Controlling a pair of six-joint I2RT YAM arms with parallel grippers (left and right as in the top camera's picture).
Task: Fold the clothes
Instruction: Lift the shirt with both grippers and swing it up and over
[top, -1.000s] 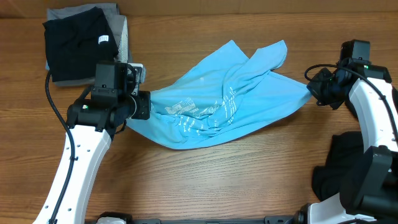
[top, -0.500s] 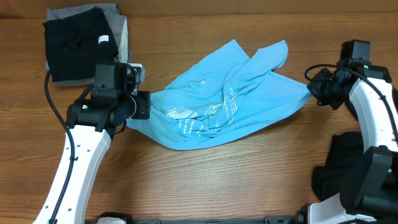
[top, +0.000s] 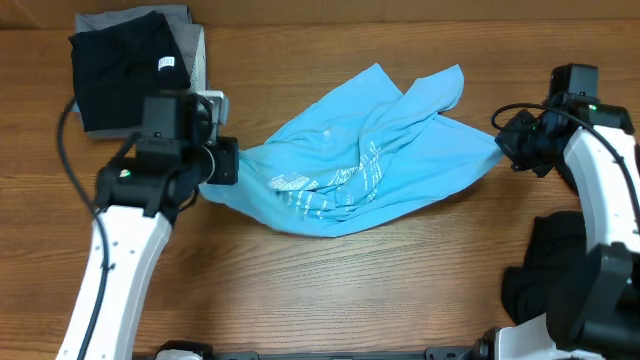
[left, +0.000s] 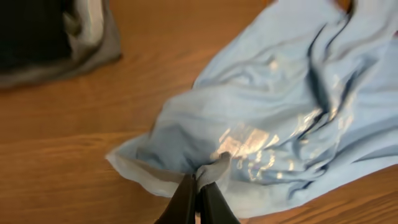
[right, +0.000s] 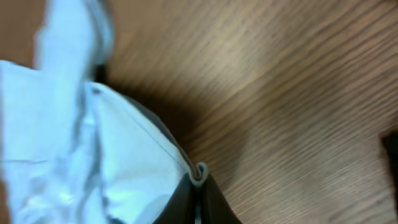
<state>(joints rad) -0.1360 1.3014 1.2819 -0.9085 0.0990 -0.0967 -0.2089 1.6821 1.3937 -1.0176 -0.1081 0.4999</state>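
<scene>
Two grips: left pincer clamped on blue T-shirt edge, right pincer clamped on opposite edge; shirt crumpled between pincers on counter.

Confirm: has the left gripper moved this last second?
Yes: the left gripper rose slightly, with the light-blue T-shirt lying much as before.

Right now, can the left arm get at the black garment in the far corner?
Probably not yet. The black garment lies close to the left gripper with nothing between them, but that gripper is shut on an edge of the light-blue T-shirt and would have to let go first.
</scene>
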